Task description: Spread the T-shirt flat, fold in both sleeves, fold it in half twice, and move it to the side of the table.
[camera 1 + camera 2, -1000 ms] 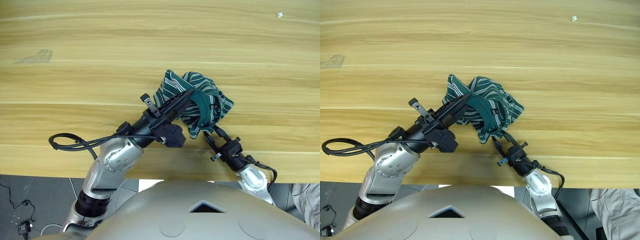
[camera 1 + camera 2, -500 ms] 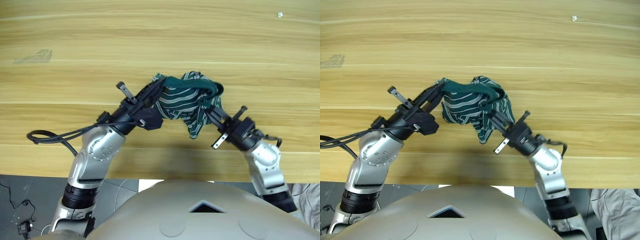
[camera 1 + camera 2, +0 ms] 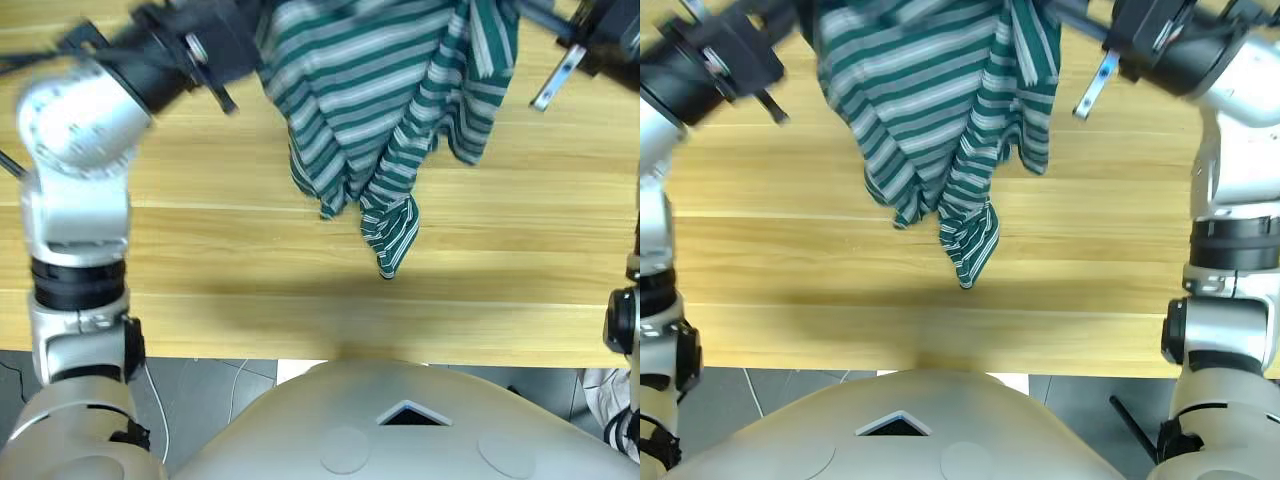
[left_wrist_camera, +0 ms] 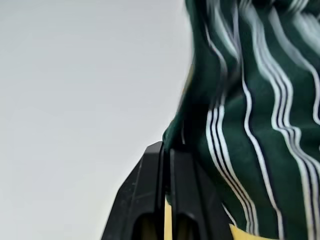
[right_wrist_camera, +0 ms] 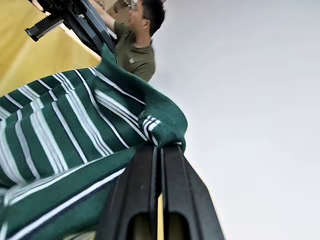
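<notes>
The green T-shirt with white stripes [image 3: 380, 110] hangs in the air over the wooden table [image 3: 180, 250], bunched into vertical folds. Its lowest tip [image 3: 390, 250] dangles close to the tabletop near the front edge. Both arms are raised high, one at each upper corner of the head views, holding the shirt's top between them. My left gripper [image 4: 164, 149] is shut on a dark green edge of the shirt. My right gripper [image 5: 160, 149] is shut on a thick ribbed edge of it. Beyond the cloth, the right wrist view catches the left gripper [image 5: 67, 20].
Bare tabletop runs left and right of the hanging shirt, and its front edge [image 3: 200, 350] lies just below the shirt's tip. The shirt's shadow [image 3: 330, 285] falls on the wood under it.
Both arms have swung up and apart, lifting the shirt off the table. It was a crumpled heap on the wood and now hangs stretched between the grippers.
</notes>
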You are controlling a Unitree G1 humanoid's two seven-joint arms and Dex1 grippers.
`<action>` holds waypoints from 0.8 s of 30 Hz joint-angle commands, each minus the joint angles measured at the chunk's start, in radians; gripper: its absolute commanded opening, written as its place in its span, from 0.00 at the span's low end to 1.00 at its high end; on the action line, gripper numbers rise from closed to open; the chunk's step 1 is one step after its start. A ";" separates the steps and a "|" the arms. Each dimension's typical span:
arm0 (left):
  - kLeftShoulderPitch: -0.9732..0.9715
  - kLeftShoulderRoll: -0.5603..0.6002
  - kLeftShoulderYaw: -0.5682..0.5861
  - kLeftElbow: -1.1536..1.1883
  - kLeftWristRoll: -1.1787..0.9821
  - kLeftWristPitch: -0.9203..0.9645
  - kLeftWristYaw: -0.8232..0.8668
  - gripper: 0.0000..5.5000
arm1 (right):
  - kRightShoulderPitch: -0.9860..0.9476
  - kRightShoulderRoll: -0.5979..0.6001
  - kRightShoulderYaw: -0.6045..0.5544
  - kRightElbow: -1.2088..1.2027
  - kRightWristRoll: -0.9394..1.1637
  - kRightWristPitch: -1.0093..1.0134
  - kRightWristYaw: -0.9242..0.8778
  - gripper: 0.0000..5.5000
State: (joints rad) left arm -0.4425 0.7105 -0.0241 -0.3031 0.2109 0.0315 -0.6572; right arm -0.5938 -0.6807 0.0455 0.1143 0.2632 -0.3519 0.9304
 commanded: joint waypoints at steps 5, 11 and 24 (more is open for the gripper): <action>-0.226 0.010 -0.015 0.133 0.008 0.069 0.006 0.00 | -0.124 -0.003 -0.030 0.010 0.084 0.112 0.077 0.00; -0.070 0.062 -0.058 -0.080 -0.123 0.156 -0.175 0.00 | 0.064 -0.098 -0.029 -0.268 0.345 0.412 0.282 0.00; 0.258 0.307 0.060 -0.491 -1.001 0.567 -0.537 0.00 | 0.284 -0.224 -0.049 -0.576 0.717 0.831 0.452 0.00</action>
State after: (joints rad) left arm -0.1406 0.9916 0.0693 -0.8180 -0.8005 0.5754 -1.1997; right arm -0.2950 -0.8959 -0.0335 -0.4861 1.0241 0.4633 1.3610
